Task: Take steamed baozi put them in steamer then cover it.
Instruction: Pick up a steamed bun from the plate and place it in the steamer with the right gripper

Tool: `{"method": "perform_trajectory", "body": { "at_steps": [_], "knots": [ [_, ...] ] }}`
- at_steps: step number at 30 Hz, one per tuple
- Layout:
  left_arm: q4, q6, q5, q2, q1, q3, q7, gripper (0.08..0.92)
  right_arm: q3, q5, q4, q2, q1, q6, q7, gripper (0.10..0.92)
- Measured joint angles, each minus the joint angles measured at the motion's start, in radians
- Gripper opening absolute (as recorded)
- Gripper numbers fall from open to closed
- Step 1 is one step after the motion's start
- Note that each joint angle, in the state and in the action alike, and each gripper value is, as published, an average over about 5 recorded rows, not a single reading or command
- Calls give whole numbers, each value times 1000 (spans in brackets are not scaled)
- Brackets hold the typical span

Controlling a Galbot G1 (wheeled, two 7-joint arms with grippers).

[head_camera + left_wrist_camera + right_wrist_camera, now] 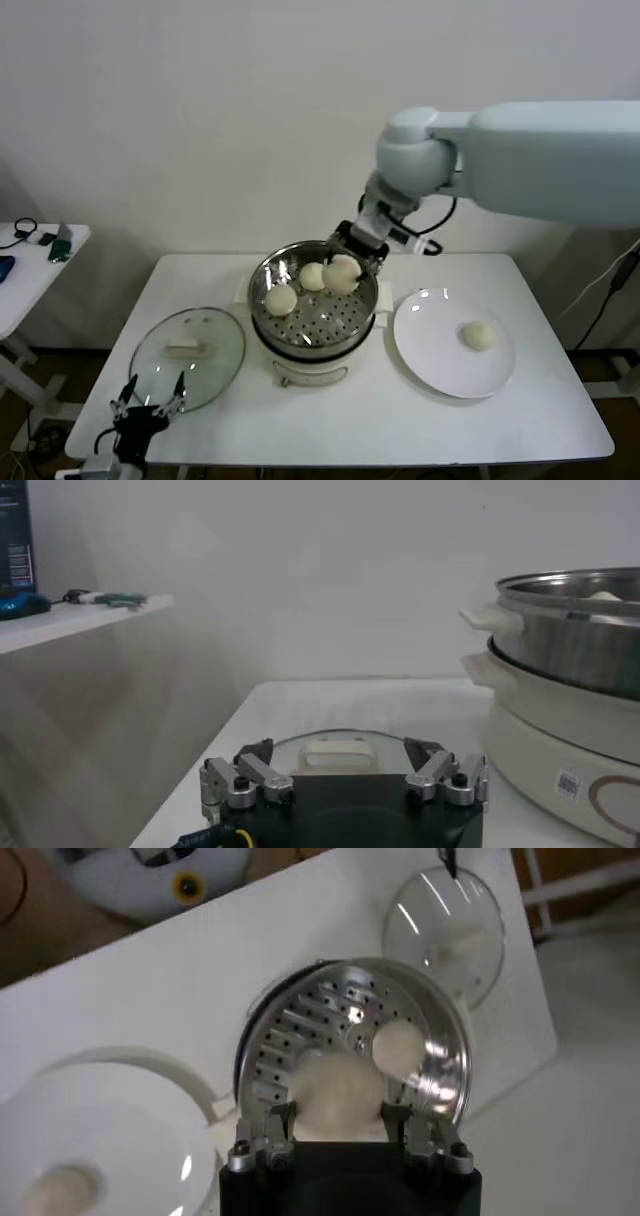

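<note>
- A plain white wall (200,120) fills the background.
- A white table (400,420) stands against it.
- A second white side table (30,265) sits to the left, holding small dark gadgets and cables.
- Brownish floor (40,370) shows between the tables.

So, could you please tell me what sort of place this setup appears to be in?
Probably a lab mock-up of a kitchen: a white folding table against a bare wall, a shiny steel steamer basket on its cream pot, and a side desk holding cables.

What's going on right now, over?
Right tool over shiny steel steamer basket, gripping a cream-white bun. Two buns already inside, one bun left on white plate. Left tool open near clear glass lid. Nothing blocking.
</note>
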Motion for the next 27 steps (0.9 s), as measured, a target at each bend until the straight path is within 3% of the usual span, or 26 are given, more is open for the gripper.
{"method": "perform_trajectory", "body": {
  "at_steps": [10, 20, 27],
  "knots": [
    [-5, -5, -3, 0, 12, -5, -2, 823, 4, -229, -52, 98, -182, 45, 85, 602],
    [1, -5, -3, 0, 7, -4, -3, 823, 8, -333, -130, 131, -312, 59, 136, 607],
    [2, 3, -1, -2, -3, 1, -2, 823, 24, -340, -151, 128, -339, 71, 153, 754]
  ]
}}
